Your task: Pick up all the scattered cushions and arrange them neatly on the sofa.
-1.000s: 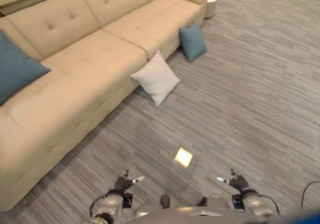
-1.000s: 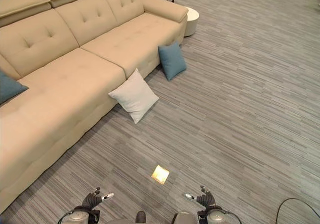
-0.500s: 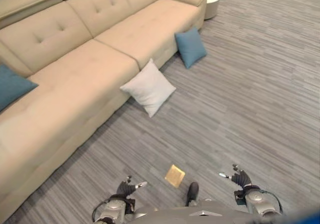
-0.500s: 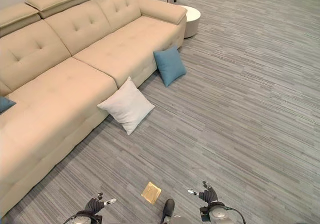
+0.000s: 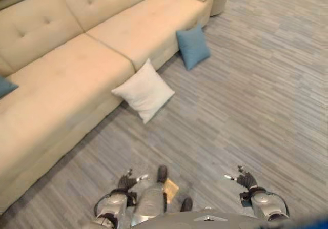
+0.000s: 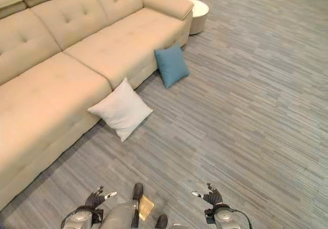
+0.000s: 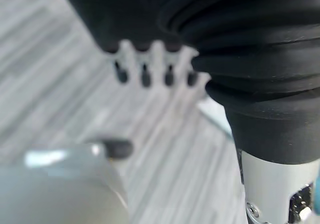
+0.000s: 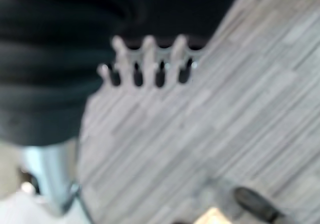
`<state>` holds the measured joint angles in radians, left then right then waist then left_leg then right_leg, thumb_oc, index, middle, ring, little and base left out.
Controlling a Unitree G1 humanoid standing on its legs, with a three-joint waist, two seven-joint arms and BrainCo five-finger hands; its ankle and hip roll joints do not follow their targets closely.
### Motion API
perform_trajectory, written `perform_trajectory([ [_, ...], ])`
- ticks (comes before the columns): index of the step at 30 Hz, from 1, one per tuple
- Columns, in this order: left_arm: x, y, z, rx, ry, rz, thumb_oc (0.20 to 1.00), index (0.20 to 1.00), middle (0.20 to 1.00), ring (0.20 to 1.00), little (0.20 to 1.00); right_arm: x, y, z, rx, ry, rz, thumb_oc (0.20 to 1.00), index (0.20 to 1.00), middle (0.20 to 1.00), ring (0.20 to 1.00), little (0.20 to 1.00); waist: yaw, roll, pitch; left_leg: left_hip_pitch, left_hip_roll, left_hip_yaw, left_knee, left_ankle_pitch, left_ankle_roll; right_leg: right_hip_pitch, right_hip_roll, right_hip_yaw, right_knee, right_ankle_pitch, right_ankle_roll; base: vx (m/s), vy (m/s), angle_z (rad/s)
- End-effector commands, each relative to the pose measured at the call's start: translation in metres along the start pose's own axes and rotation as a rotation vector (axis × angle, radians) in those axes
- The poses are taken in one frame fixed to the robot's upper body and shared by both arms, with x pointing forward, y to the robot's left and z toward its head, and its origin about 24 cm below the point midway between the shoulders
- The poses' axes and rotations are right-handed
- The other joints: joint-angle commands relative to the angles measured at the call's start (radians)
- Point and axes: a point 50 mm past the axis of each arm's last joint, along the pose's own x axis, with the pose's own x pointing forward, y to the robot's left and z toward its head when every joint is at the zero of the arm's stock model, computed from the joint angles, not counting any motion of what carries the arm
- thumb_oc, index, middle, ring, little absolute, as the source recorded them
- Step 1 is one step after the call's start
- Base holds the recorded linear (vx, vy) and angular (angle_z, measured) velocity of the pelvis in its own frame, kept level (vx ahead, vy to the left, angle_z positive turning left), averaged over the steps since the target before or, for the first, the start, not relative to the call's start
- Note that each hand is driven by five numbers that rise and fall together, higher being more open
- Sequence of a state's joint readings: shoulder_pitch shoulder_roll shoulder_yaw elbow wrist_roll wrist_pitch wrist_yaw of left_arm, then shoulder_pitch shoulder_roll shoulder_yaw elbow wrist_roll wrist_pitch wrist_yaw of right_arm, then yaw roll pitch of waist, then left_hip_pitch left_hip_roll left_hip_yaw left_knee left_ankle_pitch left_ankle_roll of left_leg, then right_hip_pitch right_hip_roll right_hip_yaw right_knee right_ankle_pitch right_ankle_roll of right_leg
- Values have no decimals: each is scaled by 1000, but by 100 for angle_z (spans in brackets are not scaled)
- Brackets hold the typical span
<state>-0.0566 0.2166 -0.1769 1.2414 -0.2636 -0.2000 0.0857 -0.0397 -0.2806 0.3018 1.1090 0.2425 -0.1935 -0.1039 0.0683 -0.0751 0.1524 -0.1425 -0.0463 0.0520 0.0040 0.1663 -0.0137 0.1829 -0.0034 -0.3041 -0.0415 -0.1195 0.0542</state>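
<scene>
Still well ahead of both hands' relaxed, empty fingers, the white cushion (image 5: 143,90) and blue cushion (image 5: 192,46) lean against the sofa (image 5: 77,75). Left hand (image 5: 126,182), right hand (image 5: 246,180). Reaching from here would likely fall short.

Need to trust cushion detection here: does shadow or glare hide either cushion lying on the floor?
Left eye view: white cushion and blue cushion are evenly lit, with no glare; only a thin dark shadow runs along the base of the sofa. Right eye view: the same soft light, and the floor shows no glare patches.
</scene>
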Motion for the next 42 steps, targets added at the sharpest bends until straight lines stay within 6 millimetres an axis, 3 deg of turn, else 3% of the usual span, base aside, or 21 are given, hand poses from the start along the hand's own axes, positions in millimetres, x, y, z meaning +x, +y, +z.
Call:
perform_trajectory([
  [1,-3,-13,-8,45,17,-54,1000,1000,1000,1000,1000,4,-3,28,5,-123,9,1000,1000,1000,1000,1000,40,21,5,98,-12,-6,11,-146,20,-132,-126,92,337,144,92,202,186,-37],
  [2,-2,-12,-5,36,7,-50,1000,1000,1000,1000,1000,5,-3,31,14,-131,8,1000,1000,1000,1000,1000,29,25,17,123,-11,-8,7,-153,30,-166,-134,104,413,188,100,120,114,-26],
  [5,0,-13,6,63,-29,-60,1000,1000,1000,1000,1000,5,-1,26,27,-105,3,1000,1000,1000,1000,1000,3,44,34,174,1,-26,3,-184,44,-247,-145,94,502,187,78,252,105,26],
  [10,2,-9,13,65,-50,-52,1000,1000,1000,1000,1000,6,-1,26,16,-99,16,1000,1000,1000,1000,1000,-21,32,36,241,-13,-77,-17,-225,35,-328,-80,156,236,175,72,273,-45,33],
  [11,2,-9,12,65,-50,-53,1000,1000,1000,1000,1000,6,-1,26,16,-98,16,1000,1000,1000,1000,1000,-21,35,40,248,-9,-77,-18,-228,34,-317,-76,154,229,176,72,355,-113,19],
  [12,2,-8,13,65,-51,-49,1000,1000,1000,1000,1000,6,-1,26,14,-94,21,1000,1000,1000,1000,1000,-36,24,38,270,-19,-117,-19,-247,29,-342,-53,243,122,202,84,343,-95,23],
  [15,1,-7,4,47,-23,-38,1000,1000,1000,1000,1000,5,0,21,0,-74,28,1000,1000,1000,1000,1000,-37,15,24,290,-21,-158,7,-275,15,-317,-51,267,74,217,85,448,-156,76],
  [18,0,-8,1,28,-14,-36,1000,1000,1000,1000,1000,4,0,18,3,-69,29,1000,1000,1000,1000,1000,-35,13,3,281,0,-181,69,-257,-20,-287,-43,256,81,198,62,292,-153,74],
  [21,1,-9,10,32,-49,-43,1000,1000,1000,1000,1000,3,-6,23,14,-103,16,1000,1000,1000,1000,1000,-25,-8,28,167,21,-137,280,-184,-67,-233,-60,211,81,170,32,158,-172,68],
  [23,3,-8,18,31,-73,-45,1000,1000,1000,1000,1000,4,-9,28,10,-125,4,1000,1000,1000,1000,1000,-13,-26,60,75,29,-92,396,-177,-62,-212,-72,177,83,154,14,65,-194,74],
  [26,3,-7,16,35,-62,-48,1000,1000,1000,1000,1000,2,-12,22,33,-107,-8,1000,1000,1000,1000,1000,-18,-31,54,59,59,14,279,-213,-43,-166,-75,113,47,129,17,162,-106,72],
  [28,2,-7,14,39,-57,-48,1000,1000,1000,1000,1000,2,-12,22,41,-108,-10,1000,1000,1000,1000,1000,-16,-31,50,58,43,6,246,-227,-39,-159,-71,107,42,123,23,191,-11,93],
  [29,0,-7,6,44,-36,-48,1000,1000,1000,1000,1000,1,-12,20,40,-108,-9,1000,1000,1000,1000,1000,-13,-20,37,36,20,5,147,-201,-35,-144,-55,103,31,107,27,245,39,52],
  [31,-1,-7,1,56,-22,-48,1000,1000,1000,1000,1000,0,-12,21,47,-120,-6,1000,1000,1000,1000,1000,-23,-10,30,6,50,84,72,-131,-41,-124,-41,91,29,86,23,277,61,17],
  [33,0,-3,3,44,-23,-37,1000,1000,1000,1000,1000,0,-10,25,58,-132,3,1000,1000,1000,1000,1000,-21,-11,22,9,66,130,46,-124,-41,-115,-36,85,49,62,25,245,70,11],
  [35,-1,-1,1,29,-25,-29,1000,1000,1000,1000,1000,1,-5,27,38,-137,16,1000,1000,1000,1000,1000,-1,-15,14,20,39,79,53,-136,-27,-107,-55,67,101,49,40,288,129,-5],
  [37,-1,-1,0,23,-18,-27,1000,1000,1000,1000,1000,1,-5,29,48,-144,19,1000,1000,1000,1000,1000,-4,-12,13,33,40,90,46,-145,-19,-119,-68,65,160,48,47,222,161,-4],
  [38,-2,2,-1,9,-20,-21,1000,1000,1000,1000,1000,3,-1,36,28,-163,37,1000,1000,1000,1000,1000,15,-5,24,90,28,91,34,-180,16,-194,-124,64,328,124,91,209,214,-8],
  [39,-2,3,0,2,-23,-19,1000,1000,1000,1000,1000,3,0,40,28,-184,39,1000,1000,1000,1000,1000,13,-1,35,108,24,87,36,-188,31,-217,-140,74,410,160,103,282,240,-25],
  [41,-1,6,5,17,-42,-15,1000,1000,1000,1000,1000,3,-1,47,28,-212,43,1000,1000,1000,1000,1000,-12,16,50,146,27,44,31,-211,41,-307,-124,152,450,173,83,213,79,15],
  [42,-1,6,5,16,-42,-15,1000,1000,1000,1000,1000,3,-1,47,28,-212,43,1000,1000,1000,1000,1000,-12,15,53,149,26,44,31,-212,41,-305,-125,152,452,171,83,224,-2,66],
])
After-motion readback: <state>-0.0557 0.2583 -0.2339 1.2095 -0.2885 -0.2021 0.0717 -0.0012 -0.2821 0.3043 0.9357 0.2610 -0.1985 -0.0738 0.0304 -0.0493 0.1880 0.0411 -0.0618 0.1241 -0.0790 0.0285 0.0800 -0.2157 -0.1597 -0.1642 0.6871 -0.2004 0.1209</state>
